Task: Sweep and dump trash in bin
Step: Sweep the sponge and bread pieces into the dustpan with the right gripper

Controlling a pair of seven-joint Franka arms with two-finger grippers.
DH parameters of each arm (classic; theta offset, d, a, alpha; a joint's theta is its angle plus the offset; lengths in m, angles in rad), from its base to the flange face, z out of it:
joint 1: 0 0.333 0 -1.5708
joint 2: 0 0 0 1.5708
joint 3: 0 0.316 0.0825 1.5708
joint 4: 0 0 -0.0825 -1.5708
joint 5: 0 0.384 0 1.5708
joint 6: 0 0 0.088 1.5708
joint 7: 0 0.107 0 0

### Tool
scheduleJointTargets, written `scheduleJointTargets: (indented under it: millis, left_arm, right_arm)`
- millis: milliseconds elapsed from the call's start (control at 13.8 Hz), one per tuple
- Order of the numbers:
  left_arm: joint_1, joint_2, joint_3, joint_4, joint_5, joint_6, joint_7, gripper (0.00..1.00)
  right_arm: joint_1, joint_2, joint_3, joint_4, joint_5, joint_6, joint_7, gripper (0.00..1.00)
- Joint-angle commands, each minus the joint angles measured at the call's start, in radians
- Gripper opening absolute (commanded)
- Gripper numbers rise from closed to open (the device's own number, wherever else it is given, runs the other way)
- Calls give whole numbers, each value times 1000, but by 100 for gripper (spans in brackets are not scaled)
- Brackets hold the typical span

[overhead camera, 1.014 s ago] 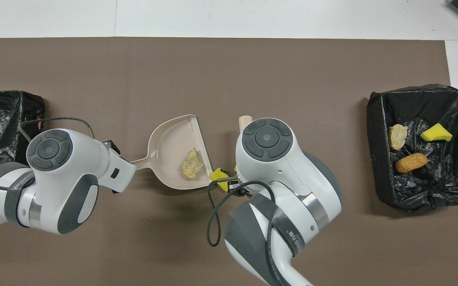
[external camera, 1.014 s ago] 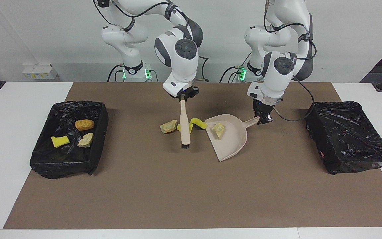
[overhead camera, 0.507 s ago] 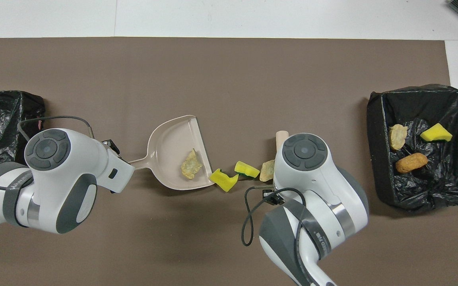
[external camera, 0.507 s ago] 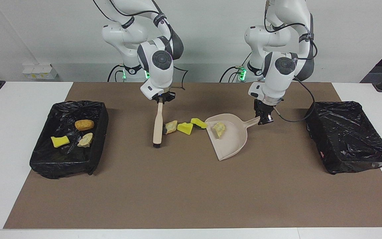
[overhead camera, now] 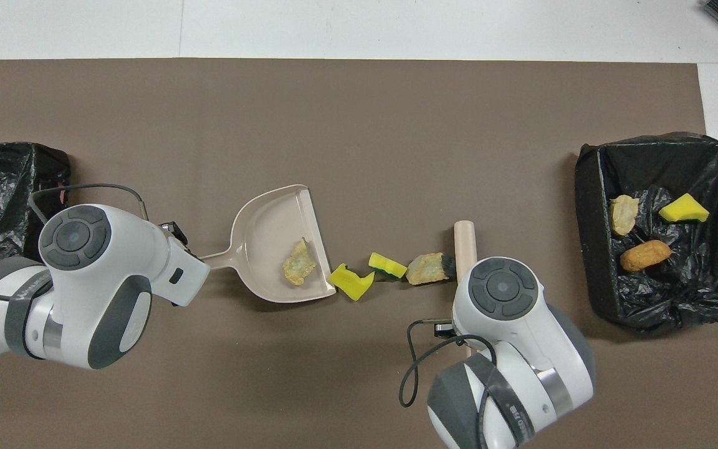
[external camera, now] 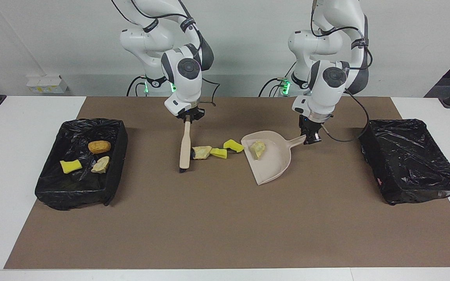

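Brown matting (external camera: 217,218) is covering the white table (external camera: 18,128), with a black-lined bin (external camera: 80,166) sitting at each end. Clamped on a beige brush (external camera: 185,146), the right gripper (external camera: 189,116) is holding its bristle end against a beige lump (external camera: 201,152), while two yellow sponge chunks (external camera: 225,149) are lying between that lump and the dustpan (external camera: 274,166). Pinching the dustpan's handle, the left gripper (external camera: 310,137) is keeping it flat with another beige lump (external camera: 257,149) inside; three more scraps (external camera: 92,157) are lying in the bin at the right arm's end.

brown mat (external camera: 225,226) on white table (external camera: 14,156), white box (external camera: 45,84) by wall
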Motion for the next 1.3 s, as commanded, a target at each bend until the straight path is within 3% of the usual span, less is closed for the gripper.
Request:
scheduleJointTargets:
  millis: [0,145,362,870,1087,1232]
  left_arm:
    - [-8,-51,4,-54,-9,16,18,0]
    - [-6,-50,4,-54,-9,16,12,0]
    - [-6,-50,4,-53,-9,17,10,0]
    - [3,-42,4,-44,-26,20,10,0]
    - [6,-39,4,-39,-44,23,10,0]
    - [8,-39,6,-36,-64,23,10,0]
  right_arm:
    - [53,122,4,59,62,78,26,0]
    - [110,216,4,148,65,109,66,0]
    - [168,268,6,234,66,111,91,0]
    - [338,251,6,246,112,160,106,0]
    - [342,239,6,253,109,166,109,0]
    - [328,190,6,254,109,151,94,0]
